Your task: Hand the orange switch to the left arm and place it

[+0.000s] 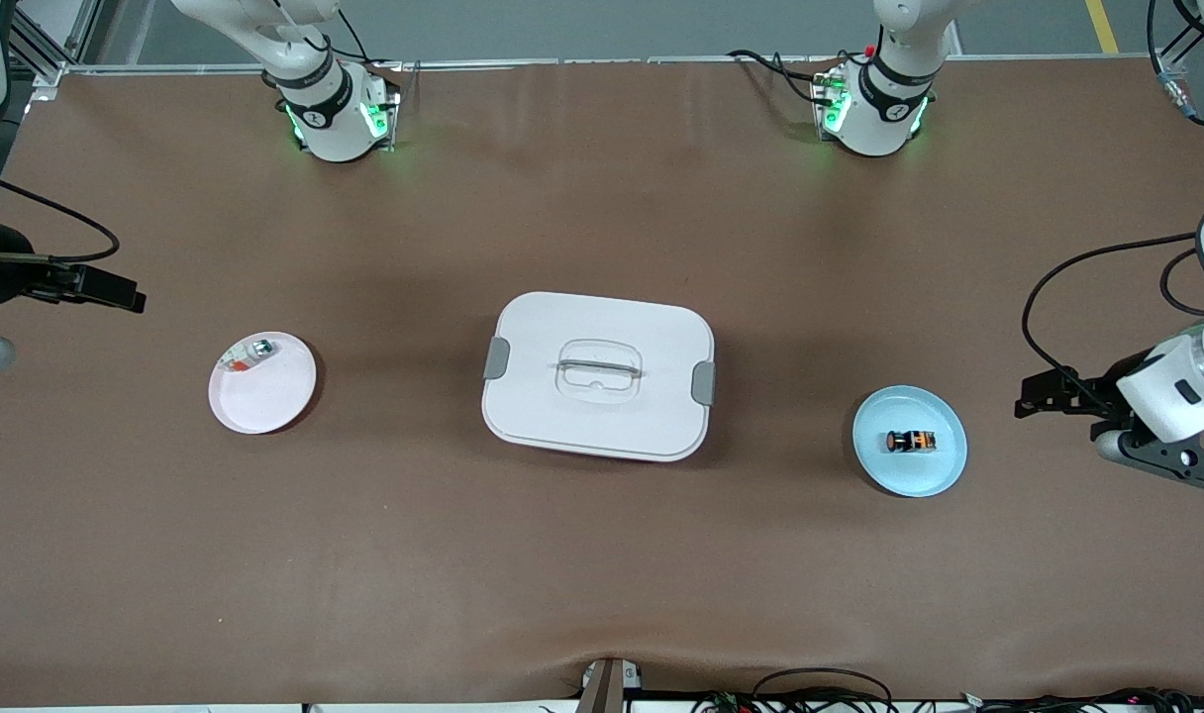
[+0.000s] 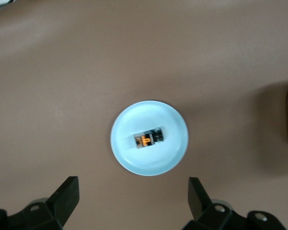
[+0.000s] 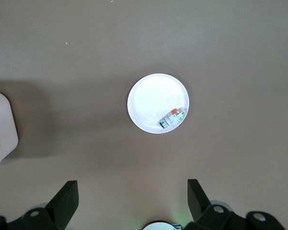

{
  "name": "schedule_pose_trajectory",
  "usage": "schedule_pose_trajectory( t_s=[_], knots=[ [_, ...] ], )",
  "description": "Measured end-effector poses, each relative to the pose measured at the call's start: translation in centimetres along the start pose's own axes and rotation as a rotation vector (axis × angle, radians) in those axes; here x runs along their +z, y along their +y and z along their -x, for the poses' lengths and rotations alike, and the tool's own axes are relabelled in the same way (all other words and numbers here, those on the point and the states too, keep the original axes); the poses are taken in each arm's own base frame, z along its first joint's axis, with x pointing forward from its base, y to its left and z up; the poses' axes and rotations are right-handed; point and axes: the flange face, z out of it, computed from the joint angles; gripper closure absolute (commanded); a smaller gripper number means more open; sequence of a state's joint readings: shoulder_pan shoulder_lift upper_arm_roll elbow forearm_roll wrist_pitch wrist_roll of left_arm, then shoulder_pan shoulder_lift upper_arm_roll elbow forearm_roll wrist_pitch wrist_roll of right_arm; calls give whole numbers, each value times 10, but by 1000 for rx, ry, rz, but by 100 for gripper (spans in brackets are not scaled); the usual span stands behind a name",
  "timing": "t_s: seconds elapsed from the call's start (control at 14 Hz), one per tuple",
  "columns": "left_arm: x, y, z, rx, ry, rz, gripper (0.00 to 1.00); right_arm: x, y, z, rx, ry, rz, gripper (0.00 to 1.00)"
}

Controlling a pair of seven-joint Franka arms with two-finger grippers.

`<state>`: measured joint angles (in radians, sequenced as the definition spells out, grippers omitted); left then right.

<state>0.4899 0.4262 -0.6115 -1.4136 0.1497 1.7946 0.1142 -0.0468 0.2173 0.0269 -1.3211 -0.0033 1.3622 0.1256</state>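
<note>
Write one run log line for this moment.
orange switch: on blue plate | left gripper: open, above | right gripper: open, waiting | box: mid-table

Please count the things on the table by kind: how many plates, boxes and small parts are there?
Plates: 2, a pink plate and a blue plate.
Boxes: 1, the box.
Small parts: 2, the orange switch and a silver-and-red item.
Total: 5.

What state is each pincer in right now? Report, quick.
Left pincer: open, empty, above the pale blue round plate.
Right pincer: open, empty.
</note>
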Motion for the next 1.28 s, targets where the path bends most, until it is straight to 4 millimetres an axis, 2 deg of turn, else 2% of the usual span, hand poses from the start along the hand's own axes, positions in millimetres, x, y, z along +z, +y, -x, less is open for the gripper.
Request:
schedule_pose_trajectory(
  t_s=[0.28,0.43,0.64,0.71,0.93,1.07,1.28],
  knots=[
    [-22,38,2,-173,9,-4,0,-9,12,5,25,16,-5,0],
    [-36,54,7,-190,7,-27,0,-17,14,10,28,29,-6,0],
    [-53,80,19,-198,-29,-123,0,-16,13,14,27,20,-5,0],
    [-63,84,25,-205,-31,-148,0,-14,13,15,26,16,-5,0],
    [-100,72,46,-253,-11,-203,0,-9,12,23,24,19,-5,0],
    [-120,71,65,-270,1,-218,0,-11,10,27,20,21,-5,0],
    [-131,85,94,-270,-4,-201,0,-14,10,30,20,27,-6,0]
  ],
)
